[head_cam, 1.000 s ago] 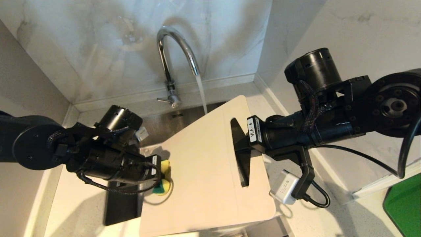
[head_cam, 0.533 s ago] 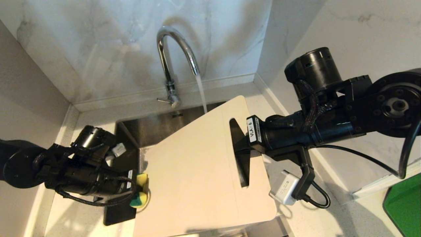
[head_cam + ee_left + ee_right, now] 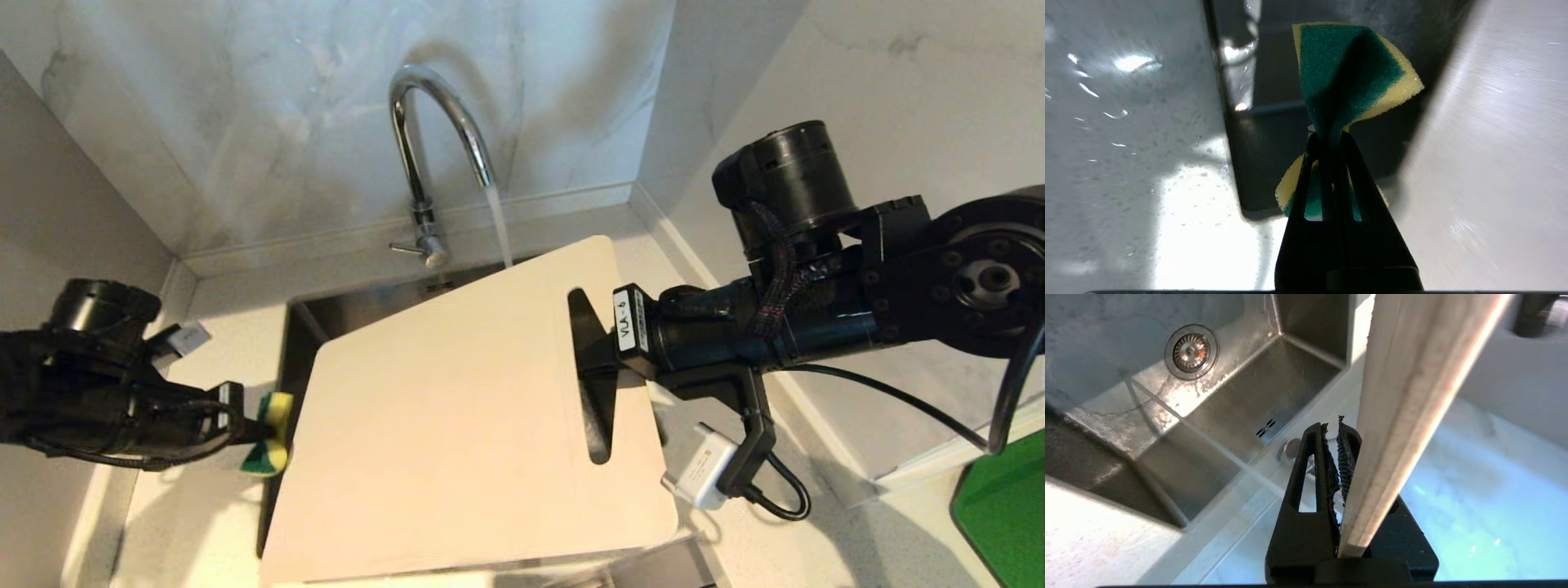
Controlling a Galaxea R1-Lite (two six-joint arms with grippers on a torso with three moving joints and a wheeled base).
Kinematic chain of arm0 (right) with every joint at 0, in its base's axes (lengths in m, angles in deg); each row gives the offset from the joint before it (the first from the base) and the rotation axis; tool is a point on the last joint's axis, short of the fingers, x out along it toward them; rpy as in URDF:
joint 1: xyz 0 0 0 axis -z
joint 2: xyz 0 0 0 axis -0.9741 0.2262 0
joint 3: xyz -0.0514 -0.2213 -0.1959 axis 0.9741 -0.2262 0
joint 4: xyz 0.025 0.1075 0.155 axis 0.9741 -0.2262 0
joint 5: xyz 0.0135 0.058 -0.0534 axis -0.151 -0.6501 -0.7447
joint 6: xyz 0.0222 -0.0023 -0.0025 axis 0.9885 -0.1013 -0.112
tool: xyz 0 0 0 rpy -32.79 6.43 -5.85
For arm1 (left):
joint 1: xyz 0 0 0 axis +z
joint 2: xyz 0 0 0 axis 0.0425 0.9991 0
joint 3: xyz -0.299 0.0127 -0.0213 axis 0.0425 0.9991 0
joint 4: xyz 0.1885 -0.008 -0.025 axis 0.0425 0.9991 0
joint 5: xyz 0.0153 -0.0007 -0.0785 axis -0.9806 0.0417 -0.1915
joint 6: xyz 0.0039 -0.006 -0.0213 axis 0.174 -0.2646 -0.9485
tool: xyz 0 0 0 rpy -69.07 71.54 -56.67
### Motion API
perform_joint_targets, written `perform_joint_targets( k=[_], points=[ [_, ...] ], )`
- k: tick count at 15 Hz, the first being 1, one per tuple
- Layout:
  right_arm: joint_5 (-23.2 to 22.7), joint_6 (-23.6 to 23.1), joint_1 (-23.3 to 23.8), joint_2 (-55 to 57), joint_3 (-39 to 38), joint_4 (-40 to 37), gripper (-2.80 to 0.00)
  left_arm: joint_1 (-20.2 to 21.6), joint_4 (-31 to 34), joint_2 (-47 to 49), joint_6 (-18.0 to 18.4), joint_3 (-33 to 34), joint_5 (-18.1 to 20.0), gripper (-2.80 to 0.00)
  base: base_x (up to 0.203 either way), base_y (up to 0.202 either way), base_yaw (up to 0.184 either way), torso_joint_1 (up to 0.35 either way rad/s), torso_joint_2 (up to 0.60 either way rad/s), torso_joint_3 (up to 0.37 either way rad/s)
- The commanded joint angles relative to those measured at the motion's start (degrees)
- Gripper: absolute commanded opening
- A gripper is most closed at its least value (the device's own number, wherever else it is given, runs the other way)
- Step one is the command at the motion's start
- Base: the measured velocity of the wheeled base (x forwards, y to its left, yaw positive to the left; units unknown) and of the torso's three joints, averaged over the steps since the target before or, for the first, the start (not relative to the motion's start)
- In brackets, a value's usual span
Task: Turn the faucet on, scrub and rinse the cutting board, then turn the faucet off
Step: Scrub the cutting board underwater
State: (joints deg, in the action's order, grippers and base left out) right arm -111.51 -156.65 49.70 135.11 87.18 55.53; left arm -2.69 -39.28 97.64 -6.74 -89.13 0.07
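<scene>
Left gripper [image 3: 1327, 139]: jaws closed tight on a yellow-and-green sponge [image 3: 1347, 77], which is pinched at its middle and folds outward on both sides of the fingers. In the head view this gripper [image 3: 253, 429] sits at the left rim of the sink [image 3: 306, 314], with the sponge [image 3: 269, 433] just beside the left short edge of the cutting board [image 3: 457, 408]; contact between the two cannot be confirmed.

Right gripper [image 3: 1337, 441]: jaws nearly closed. The wrist view shows the board's edge [image 3: 1412, 396] passing through them, so the grip is judged to be on the board, at its slotted end. In the head view the gripper body [image 3: 645, 343] enters from the right at the slot handle.

The cutting board is held above the sink, tilted, its long axis running from the slot end at right toward the lower left. Its far corner lies under the faucet [image 3: 424, 139], whose water stream [image 3: 498, 224] is running and falls past the board into the sink.

Governing relation: the board's face lies to the right of the sponge, so the left arm is the nearer one for scrubbing, and the next stroke calls for a sweep rightward across that face.

Not determinable: the right fingertips, hidden behind the board in the head view; and most of the sink basin beneath the board.
</scene>
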Motion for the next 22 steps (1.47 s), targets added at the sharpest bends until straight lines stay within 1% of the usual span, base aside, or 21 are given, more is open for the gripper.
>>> perform_joint_targets(
  k=[1, 4, 5, 6, 7, 8, 10, 12, 13, 14, 15, 16, 20, 22],
  points=[
    [-0.1, -0.5, -0.1, 0.0, -0.1, 0.0, -2.8, 1.6, 7.7, -5.0, -0.3, -9.6, 1.3, -2.8, 0.0, 0.0, 0.0, 0.0, 0.0, 0.0],
    [-0.1, -0.5, -0.2, -0.6, -0.3, 0.0, -2.8, 1.1, 20.1, -6.4, -3.4, -26.9, 3.4, -2.8, 0.0, 0.0, 0.0, 0.0, 0.0, 0.0],
    [-0.1, -0.5, -0.2, -0.8, -0.3, 0.0, -2.8, -0.5, 23.8, -6.5, -5.0, -32.0, 4.0, -2.8, 0.0, 0.0, 0.0, 0.0, 0.0, 0.0],
    [-0.1, -0.5, -0.2, -0.9, -0.3, 0.0, -2.8, -4.1, 26.7, -6.6, -6.9, -35.9, 4.1, -2.8, 0.0, 0.0, 0.0, 0.0, 0.0, 0.0],
    [-0.1, -0.5, -0.2, -0.9, -0.3, 0.0, -2.8, -9.0, 29.0, -6.6, -8.5, -38.6, 3.7, -2.8, 0.0, 0.0, 0.0, 0.0, 0.0, 0.0],
    [0.0, -0.5, -0.2, -0.8, -0.3, 0.0, -2.8, -14.1, 30.9, -6.2, -9.9, -41.1, 2.3, -2.8, 0.0, 0.0, 0.0, 0.0, 0.0, 0.0],
    [0.1, -0.5, -0.2, -0.8, -0.3, 0.0, -2.8, -25.6, 33.4, -4.3, -12.6, -45.2, -3.2, -2.8, 0.0, 0.0, 0.0, 0.0, 0.0, 0.0],
    [0.1, -0.5, -0.2, -0.8, -0.3, 0.0, -2.8, -36.7, 34.5, -0.9, -14.2, -48.2, -10.8, -2.8, 0.0, 0.0, 0.0, 0.0, 0.0, 0.0],
    [0.1, -0.5, -0.2, -0.8, -0.3, 0.0, -2.8, -41.6, 34.8, 1.8, -14.8, -49.8, -14.8, -2.8, 0.0, 0.0, 0.0, 0.0, 0.0, 0.0],
    [0.1, -0.5, -0.2, -0.8, -0.3, 0.0, -2.8, -45.3, 35.0, 4.4, -15.6, -51.4, -18.1, -2.8, 0.0, 0.0, 0.0, 0.0, 0.0, 0.0],
    [0.1, -0.5, -0.2, -0.7, -0.3, 0.0, -2.8, -47.5, 35.0, 6.2, -16.3, -52.4, -19.8, -2.8, 0.0, 0.0, 0.0, 0.0, 0.0, 0.0],
    [0.1, -0.5, -0.2, -0.7, -0.3, 0.0, -2.8, -48.1, 34.9, 7.5, -16.7, -52.7, -20.3, -2.8, 0.0, 0.0, 0.0, 0.0, 0.0, 0.0],
    [0.1, -0.5, 0.1, -1.4, -2.3, 0.0, -2.8, -49.4, 33.5, 9.2, -16.3, -52.7, -20.3, -2.8, 0.0, 0.0, 0.0, 0.0, 0.0, 0.0],
    [0.0, -0.5, 0.5, -1.5, -2.3, 0.0, -2.8, -48.8, 32.0, 10.1, -15.8, -52.2, -20.3, -2.8, 0.0, 0.0, 0.0, 0.0, 0.0, 0.0]
  ],
)
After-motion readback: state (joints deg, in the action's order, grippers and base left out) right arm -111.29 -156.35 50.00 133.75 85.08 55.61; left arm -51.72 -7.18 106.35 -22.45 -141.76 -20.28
